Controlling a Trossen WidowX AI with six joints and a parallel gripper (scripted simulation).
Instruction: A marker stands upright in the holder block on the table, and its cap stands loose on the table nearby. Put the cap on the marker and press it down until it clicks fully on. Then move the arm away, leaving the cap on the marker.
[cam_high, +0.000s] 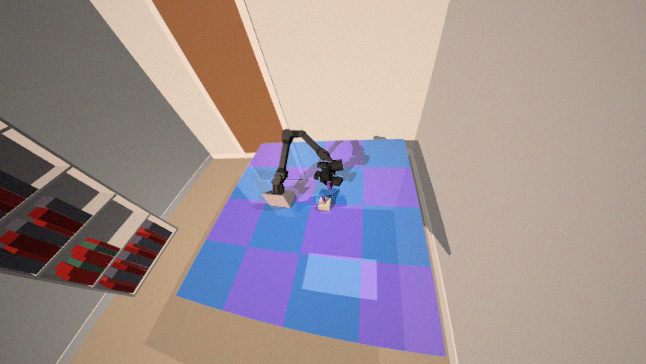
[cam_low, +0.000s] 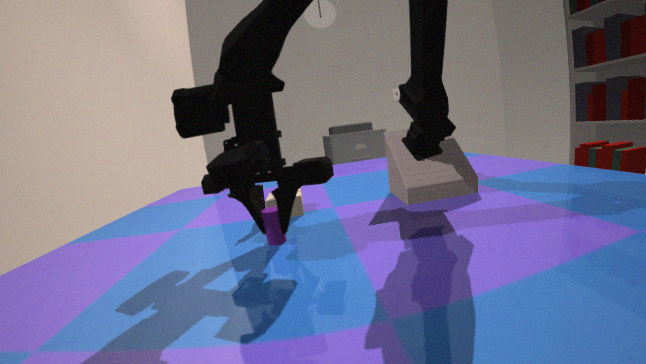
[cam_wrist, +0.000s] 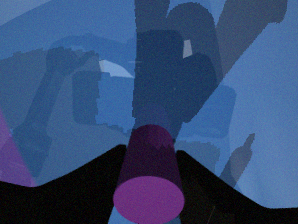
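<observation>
- Cap (cam_high: 328, 185) from the top view: from where I'm sitting it's only a speck of magenta under the black hand (cam_high: 328, 184), over a blue square of the checkered tabletop (cam_high: 330, 280). The tan holder block (cam_high: 325, 205) sits just in front of it, closer to the camera, with a bit of purple marker (cam_high: 324, 199) poking up out of it. The arm's grey base (cam_high: 278, 199) is off to the left of the block. Too small here to judge the fingers.
- Exterior view is a lot better. The cap (cam_low: 273, 226) is standing upright on the tabletop (cam_low: 525, 280), bottom end on the surface. The hand (cam_low: 272, 220) is straight down over it with one dark finger (cam_low: 251, 202) on its left side and the other on its right, both reaching most of the way down the cap. The fingers look pressed right against its sides, so I'd call the hand clenched on the cap. The holder block (cam_low: 295, 202) peeks out just behind the fingers; I can't make out the marker from here. The grey wedge base (cam_low: 435, 172) is well off to the right, and there's a grey box (cam_low: 352, 142) at the far edge.
- Wrist view: the cap (cam_wrist: 149, 183) is dead centre, its round magenta end facing the camera, and the two black fingers come in from both sides and meet its edges. Behind it it's just blue tabletop (cam_wrist: 266, 96) with overlapping arm shadows.
</observation>
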